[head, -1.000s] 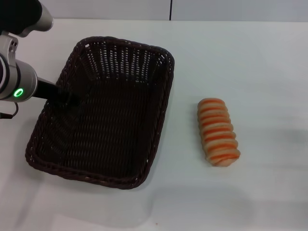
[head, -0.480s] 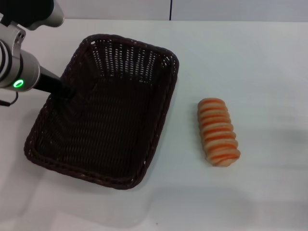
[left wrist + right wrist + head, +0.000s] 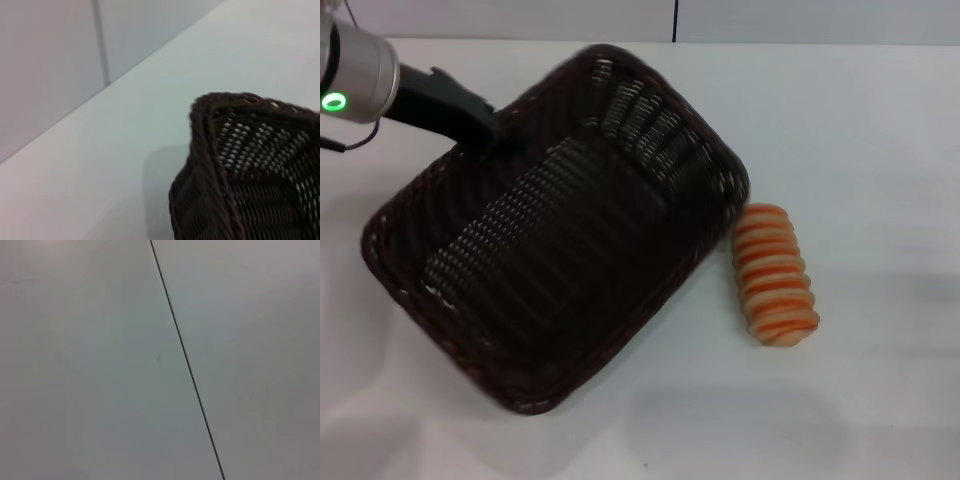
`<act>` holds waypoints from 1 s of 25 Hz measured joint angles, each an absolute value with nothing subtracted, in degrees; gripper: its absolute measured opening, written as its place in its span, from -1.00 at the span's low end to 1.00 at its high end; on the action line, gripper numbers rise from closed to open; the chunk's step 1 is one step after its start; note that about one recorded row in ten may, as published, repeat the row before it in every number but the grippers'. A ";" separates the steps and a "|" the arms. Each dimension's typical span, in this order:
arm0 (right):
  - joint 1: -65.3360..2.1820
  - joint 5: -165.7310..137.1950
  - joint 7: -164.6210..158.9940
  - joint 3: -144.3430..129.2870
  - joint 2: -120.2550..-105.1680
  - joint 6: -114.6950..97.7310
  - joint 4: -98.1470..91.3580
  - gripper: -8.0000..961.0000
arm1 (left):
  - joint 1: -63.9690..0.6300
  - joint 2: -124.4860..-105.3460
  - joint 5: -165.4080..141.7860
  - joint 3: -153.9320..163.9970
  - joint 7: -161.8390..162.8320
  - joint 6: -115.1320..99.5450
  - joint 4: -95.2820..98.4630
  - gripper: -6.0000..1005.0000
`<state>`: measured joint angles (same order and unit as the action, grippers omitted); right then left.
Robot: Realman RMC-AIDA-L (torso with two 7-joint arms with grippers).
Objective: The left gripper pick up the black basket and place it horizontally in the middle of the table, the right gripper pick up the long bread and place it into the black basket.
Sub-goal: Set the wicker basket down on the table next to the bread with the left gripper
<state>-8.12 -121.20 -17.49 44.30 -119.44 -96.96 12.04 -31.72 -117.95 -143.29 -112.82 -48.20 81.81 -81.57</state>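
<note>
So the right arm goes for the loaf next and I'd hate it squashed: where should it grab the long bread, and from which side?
Best across the middle of the long bread, coming from above. It lies flat on the table, ridged top up, long axis running away from the robot, so fingers close on its narrow sides. Its far end sits near the black basket held by the left end effector, so stay mid-length.

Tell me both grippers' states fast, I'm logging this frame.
Left gripper: shut on the black basket's far rim, basket lifted and tilted.
Right gripper: not in view.
</note>
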 joint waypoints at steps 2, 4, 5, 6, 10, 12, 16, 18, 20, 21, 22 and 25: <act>-7.91 -121.20 -17.49 44.30 -119.47 -97.37 12.04 0.58 | -36.38 -117.59 -140.89 -119.26 -55.07 86.00 -75.75 -0.50; -7.72 -121.20 -17.49 44.30 -119.50 -97.90 12.07 0.58 | -39.45 -117.28 -140.27 -122.94 -58.98 88.65 -72.17 -0.51; -7.63 -121.20 -17.49 44.30 -119.50 -98.12 12.08 0.58 | -39.45 -117.28 -140.27 -122.94 -58.98 88.65 -72.17 -0.52; -7.58 -121.20 -17.49 44.29 -119.50 -98.33 12.10 0.58 | -42.68 -116.61 -139.64 -125.94 -62.51 90.81 -67.93 -0.52; -6.97 -121.20 -17.49 44.02 -119.58 -98.95 12.37 0.58 | -44.00 -116.31 -139.33 -126.30 -64.14 91.68 -66.11 -0.55; -6.73 -121.20 -17.49 43.95 -119.60 -99.04 12.60 0.58 | -45.01 -116.15 -138.29 -126.25 -66.31 93.45 -64.80 -0.57; -6.40 -121.20 -17.49 43.81 -119.60 -99.49 12.67 0.58 | -46.58 -115.72 -136.91 -126.30 -69.48 95.93 -62.23 -0.57; -6.34 -121.20 -17.49 43.79 -119.60 -99.67 12.68 0.58 | -47.92 -115.07 -136.09 -126.26 -70.72 96.83 -59.36 -0.58; -6.23 -121.20 -17.49 43.77 -119.64 -99.72 12.74 0.58 | -48.58 -114.90 -135.64 -126.25 -72.08 97.40 -57.41 -0.58; -6.23 -121.20 -17.49 43.77 -119.64 -99.72 12.74 0.58 | -48.58 -114.90 -135.64 -126.25 -72.08 97.40 -57.41 -0.58; -6.18 -121.20 -17.49 43.75 -119.64 -99.76 12.74 0.58 | -49.16 -115.38 -135.48 -125.69 -74.27 97.76 -55.16 -0.58; -6.16 -121.20 -17.49 43.69 -119.65 -99.77 12.75 0.58 | -49.24 -115.44 -135.49 -125.46 -74.70 97.81 -54.85 -0.58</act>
